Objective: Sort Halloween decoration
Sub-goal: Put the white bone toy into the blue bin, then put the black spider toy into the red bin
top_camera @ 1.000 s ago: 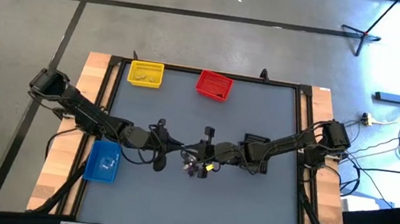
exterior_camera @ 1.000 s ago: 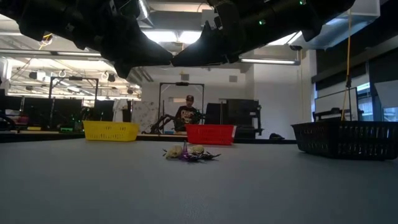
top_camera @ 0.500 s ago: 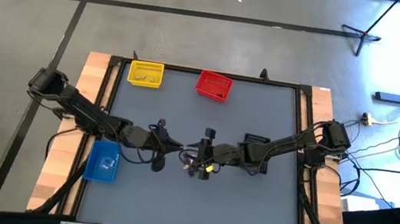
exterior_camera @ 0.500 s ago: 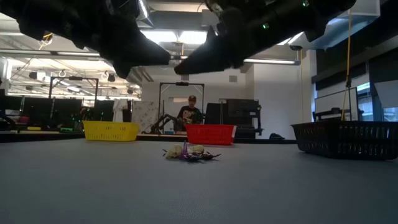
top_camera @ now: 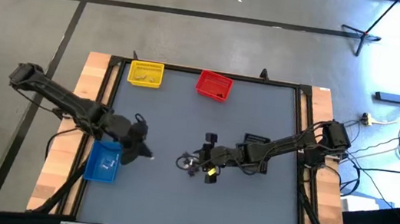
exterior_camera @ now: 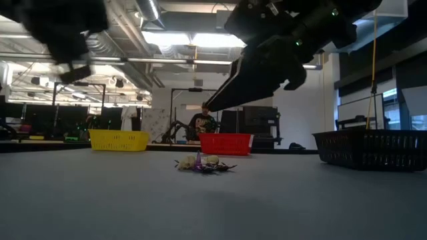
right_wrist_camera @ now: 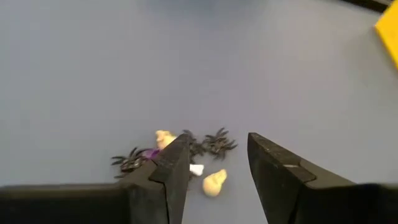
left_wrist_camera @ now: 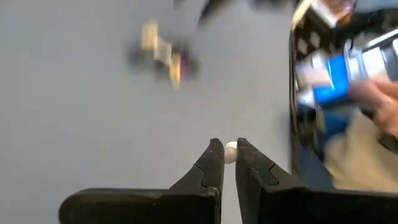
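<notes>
near the table's middle, a small heap of trinkets (top_camera: 195,164): dark spider shapes, a purple piece, pale tan lumps and a white bit, all touching or just beside one another. right claw (right_wrist_camera: 214,163) hangs directly over the heap, fingers spread apart and empty, tips pointing down toward it; in its wrist view the white bit and a tan lump (right_wrist_camera: 213,182) lie between the two fingers, spiders just beyond. heap has no clear long axis, so the pick likely turns on singling out one piece rather than on wrist angle. left claw (left_wrist_camera: 224,163) is well apart from the heap, close to the blue bin (top_camera: 103,163) at the table's left edge, clenched on a small white ball (left_wrist_camera: 230,151) at its tips. judged: the right arm is far the nearer for the next pick, coming in at a slant; the left seems bound for a drop. yellow bin (top_camera: 145,74) and red bin (top_camera: 213,85) sit at the far edge.
</notes>
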Available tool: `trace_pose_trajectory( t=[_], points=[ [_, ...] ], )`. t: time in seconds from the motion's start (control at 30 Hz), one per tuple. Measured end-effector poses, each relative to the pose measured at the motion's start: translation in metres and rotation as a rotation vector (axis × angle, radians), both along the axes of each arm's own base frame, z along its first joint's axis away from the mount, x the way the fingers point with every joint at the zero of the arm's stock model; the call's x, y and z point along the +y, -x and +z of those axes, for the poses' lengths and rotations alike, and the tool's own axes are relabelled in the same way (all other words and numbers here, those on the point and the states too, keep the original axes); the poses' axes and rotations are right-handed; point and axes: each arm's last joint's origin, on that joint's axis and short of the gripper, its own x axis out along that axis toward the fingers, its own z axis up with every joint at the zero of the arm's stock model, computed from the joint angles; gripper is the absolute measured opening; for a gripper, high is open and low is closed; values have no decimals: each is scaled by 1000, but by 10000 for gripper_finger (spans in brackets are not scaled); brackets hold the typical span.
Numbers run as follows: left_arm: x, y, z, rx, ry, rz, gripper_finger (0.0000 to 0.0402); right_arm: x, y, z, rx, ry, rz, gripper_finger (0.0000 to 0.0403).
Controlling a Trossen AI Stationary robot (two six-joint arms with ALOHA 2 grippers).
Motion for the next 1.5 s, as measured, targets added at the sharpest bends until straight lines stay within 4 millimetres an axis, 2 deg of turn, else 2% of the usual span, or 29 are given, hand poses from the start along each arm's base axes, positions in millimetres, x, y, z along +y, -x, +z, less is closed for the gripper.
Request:
trace_pose_trajectory(
  t=[0.33,0.5,0.8,1.27,1.5],
  points=[
    [3,57,-13,709,524,60,7,1,0,0,8,-19,28,159],
    [5,71,-17,947,608,141,7,1,0,0,8,-19,28,159],
    [7,74,-20,988,589,219,14,1,1,-1,15,-63,-5,159],
    [8,74,-24,985,585,317,100,3,1,-2,37,-125,33,159],
    [8,74,-26,986,584,318,113,3,5,-6,95,-130,49,159]
  ],
)
